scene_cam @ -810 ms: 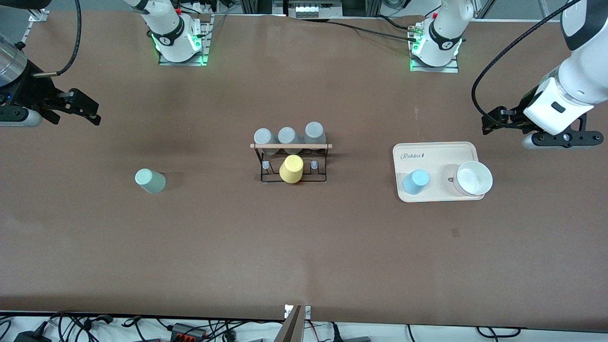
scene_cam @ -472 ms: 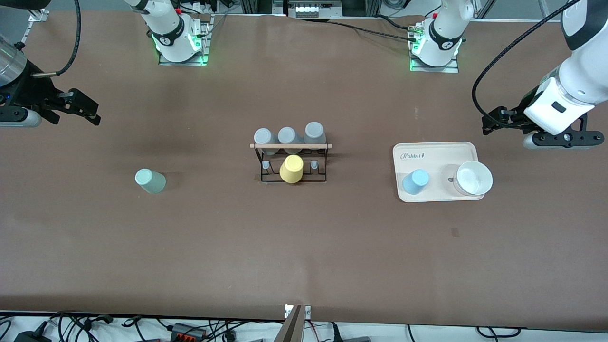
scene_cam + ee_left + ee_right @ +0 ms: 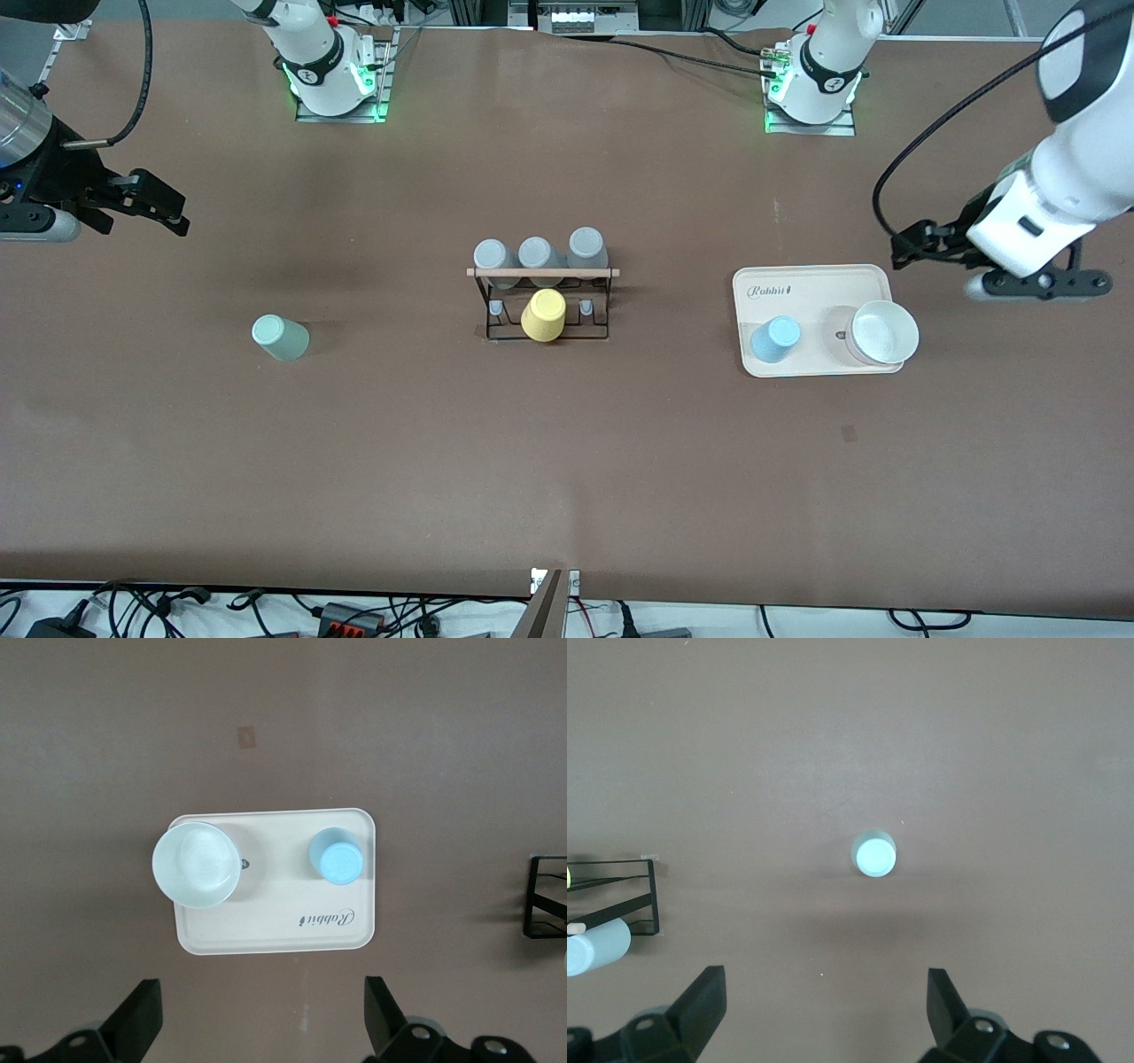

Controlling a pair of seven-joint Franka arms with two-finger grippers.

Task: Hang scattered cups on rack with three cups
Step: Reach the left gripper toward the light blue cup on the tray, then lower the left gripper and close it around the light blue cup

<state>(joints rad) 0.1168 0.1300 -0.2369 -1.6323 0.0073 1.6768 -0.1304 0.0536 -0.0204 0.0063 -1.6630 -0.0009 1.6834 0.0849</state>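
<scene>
While both grippers are held in the air at the ends of the table, neither tumbler is touched. The left gripper (image 3: 912, 244) is seen over bare table just beside the corner of the cream tray (image 3: 815, 279) toward the left arm's end; its jaws are spread wide and empty, as the left wrist view confirms by the two fingers (image 3: 137, 1019) set well apart. The light blue cup (image 3: 775, 338) stands on that tray, base up, beside a white bowl (image 3: 881, 332), and lies well clear of those jaws.

The right gripper (image 3: 168, 211) is held over bare table toward the right arm's end, jaws likewise spread and empty. The mint-green cup (image 3: 280, 338) stands base up on the table, nearer to the front camera than the spot under that gripper, and well apart from it; in the right wrist view the cup (image 3: 873, 854) is seen clear of the fingers (image 3: 700, 1005).

The rack (image 3: 545, 301) stands at mid-table between the two cups, with three grey cups (image 3: 538, 255) and a yellow cup (image 3: 543, 315) on it. Only an edge of the rack is caught in each wrist view, and the fingertips show at the bottom there.
</scene>
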